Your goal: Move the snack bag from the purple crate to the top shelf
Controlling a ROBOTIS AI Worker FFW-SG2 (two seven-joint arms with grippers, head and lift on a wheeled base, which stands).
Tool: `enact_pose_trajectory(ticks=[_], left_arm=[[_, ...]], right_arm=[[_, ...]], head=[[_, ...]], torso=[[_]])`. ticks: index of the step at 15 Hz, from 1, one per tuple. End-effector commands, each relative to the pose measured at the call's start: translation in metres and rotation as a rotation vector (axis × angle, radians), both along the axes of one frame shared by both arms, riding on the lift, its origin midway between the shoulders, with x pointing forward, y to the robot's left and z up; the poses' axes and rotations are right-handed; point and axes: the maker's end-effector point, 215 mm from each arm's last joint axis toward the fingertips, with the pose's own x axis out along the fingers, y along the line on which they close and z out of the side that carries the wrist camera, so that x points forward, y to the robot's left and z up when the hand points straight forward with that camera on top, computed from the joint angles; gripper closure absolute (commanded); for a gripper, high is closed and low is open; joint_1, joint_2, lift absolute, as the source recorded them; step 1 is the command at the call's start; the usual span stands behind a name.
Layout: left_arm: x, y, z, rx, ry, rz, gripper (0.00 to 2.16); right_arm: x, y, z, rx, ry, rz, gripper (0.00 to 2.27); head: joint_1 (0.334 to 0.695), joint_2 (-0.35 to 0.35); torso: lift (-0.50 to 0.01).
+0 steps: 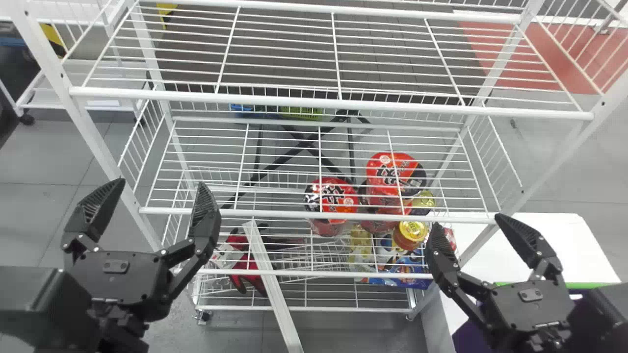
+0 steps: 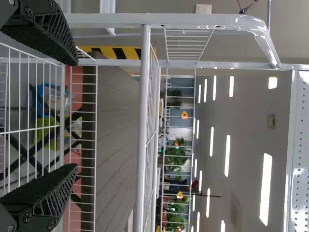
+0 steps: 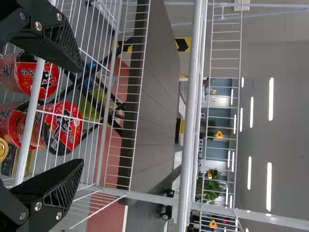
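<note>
The left gripper (image 1: 161, 185) was at the left of the head view, in front of the wire rack (image 1: 294, 102), and its two fingers stood wide apart with nothing between them. The right gripper (image 1: 468, 221) was at the lower right, near the rack's right post, and its fingers were also apart, holding nothing. Both arms came in from the bottom edge.

The purple crate (image 1: 471, 338) was in the lower right corner of the head view, in part hidden behind the right arm. Where the snack bag was, I could not tell. A white table (image 1: 554, 235) stood above the crate in the frame, to the right of the rack.

Under the middle wire shelf (image 1: 319, 213), right of the centre, there were several red cups (image 1: 336, 193). A jar with yellow lid (image 1: 413, 230) was just beside them, and a blue packet (image 1: 407, 274) lay farther down. At the lower left of the rack there was a red and black item (image 1: 243, 264), and a white bar (image 1: 274, 289) ran obliquely from near it to the bottom edge
</note>
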Motion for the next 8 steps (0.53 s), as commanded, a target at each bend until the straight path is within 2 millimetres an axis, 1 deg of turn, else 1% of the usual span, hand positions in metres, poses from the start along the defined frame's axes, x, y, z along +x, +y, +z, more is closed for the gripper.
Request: enact_pose_trajectory(ticks=[1,8], left_arm=[[0.0001,0.0003,0.0004,-0.001,-0.001,0.000,0.06],[0.0008,0.0011,-0.0001,-0.005,0.001,0.000,0.06]], right_arm=[[0.0000,-0.0002,-0.0003,0.001,-0.001,-0.001,0.17],[0.0022,0.0006,-0.0004,0.003,-0.008,0.000,0.17]], head=[[0.695,-0.072],[0.695,-0.070]], torso=[[-0.283],[-0.311]])
